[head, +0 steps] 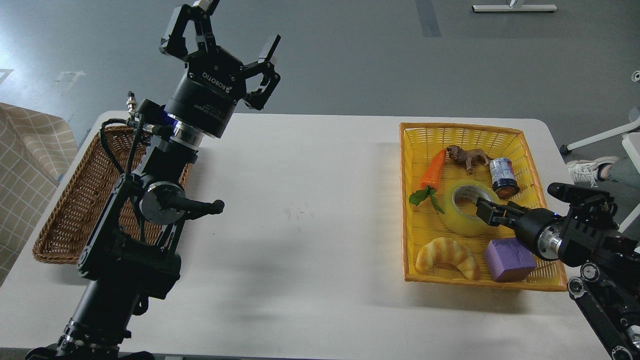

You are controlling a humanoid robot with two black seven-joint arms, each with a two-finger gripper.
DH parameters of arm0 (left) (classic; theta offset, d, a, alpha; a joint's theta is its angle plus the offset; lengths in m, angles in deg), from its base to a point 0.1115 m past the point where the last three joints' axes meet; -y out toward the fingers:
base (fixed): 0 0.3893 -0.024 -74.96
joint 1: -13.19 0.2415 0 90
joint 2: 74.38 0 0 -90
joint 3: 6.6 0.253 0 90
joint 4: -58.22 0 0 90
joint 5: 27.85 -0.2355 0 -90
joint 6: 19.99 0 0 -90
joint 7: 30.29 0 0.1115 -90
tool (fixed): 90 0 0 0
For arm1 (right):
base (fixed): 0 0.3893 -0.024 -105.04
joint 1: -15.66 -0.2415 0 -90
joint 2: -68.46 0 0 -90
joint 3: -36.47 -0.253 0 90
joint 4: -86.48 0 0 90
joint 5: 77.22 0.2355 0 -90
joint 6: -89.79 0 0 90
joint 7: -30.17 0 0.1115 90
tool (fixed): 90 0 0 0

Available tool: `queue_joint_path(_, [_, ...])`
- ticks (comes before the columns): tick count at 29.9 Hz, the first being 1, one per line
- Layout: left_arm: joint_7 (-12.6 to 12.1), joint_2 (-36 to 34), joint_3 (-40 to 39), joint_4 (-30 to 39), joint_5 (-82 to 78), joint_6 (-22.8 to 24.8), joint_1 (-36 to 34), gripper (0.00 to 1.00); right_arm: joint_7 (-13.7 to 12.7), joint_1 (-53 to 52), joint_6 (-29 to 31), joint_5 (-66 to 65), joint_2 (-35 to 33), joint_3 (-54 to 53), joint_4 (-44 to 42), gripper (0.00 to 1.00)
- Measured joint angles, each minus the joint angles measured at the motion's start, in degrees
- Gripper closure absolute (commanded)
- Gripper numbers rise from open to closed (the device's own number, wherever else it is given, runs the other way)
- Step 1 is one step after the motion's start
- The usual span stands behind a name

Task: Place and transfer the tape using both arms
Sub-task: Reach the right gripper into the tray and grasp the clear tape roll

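In the yellow basket (410,150) on the right side of the table (310,210), the tape (462,212) lies nearly flat among the other things, its grey-white core opening facing up and a little toward you. Being a ring, it has no long side; what matters is that its axis stands close to upright, tipped slightly your way, so its rim offers a wall to pinch from above or from the side.

Your right gripper (487,210) is the near one by far. It comes in from the right edge and its tip sits right at the tape's right rim, by the core hole. It looks dark and end-on there, so you cannot tell whether its fingers are spread, closed, or already on the rim. The tape lies just to the left of it, touching or nearly so.

Your left gripper (235,42) is well apart from all this, raised high above the far left of the table with its fingers spread wide and nothing between them. Below it sits the brown wicker basket (65,220).

Close around the tape lie a toy carrot (434,170), a small can (502,176), a croissant (448,256) and a purple block (507,259), so judge the lift as straight up to clear them.
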Motion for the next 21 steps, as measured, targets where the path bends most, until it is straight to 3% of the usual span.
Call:
queue_joint_path(6, [0.00,-0.01,-0.40,0.00,0.08,-0.08,0.00,0.02,0.10,-0.11,-0.02,0.01,-0.53,0.15,-1.15,0.60])
queue_joint_path(9, [0.01,0.03,-0.48,0.00,0.08,-0.62,0.00,0.02,0.10,-0.01,-0.02,0.01,-0.68,0.16,-1.22,0.71])
queue_joint_path(17, [0.09,0.25,-0.48,0.00,0.08,-1.32,-0.01,0.02,0.00,0.39,-0.07,0.01,-1.05,0.15,-1.61,0.80])
queue_joint_path(21, [0.10,0.19,-0.48,0.00,0.11,-1.33,-0.08,0.02,-0.02,0.64,-0.06,0.02,-1.07,0.14,-1.75,0.91])
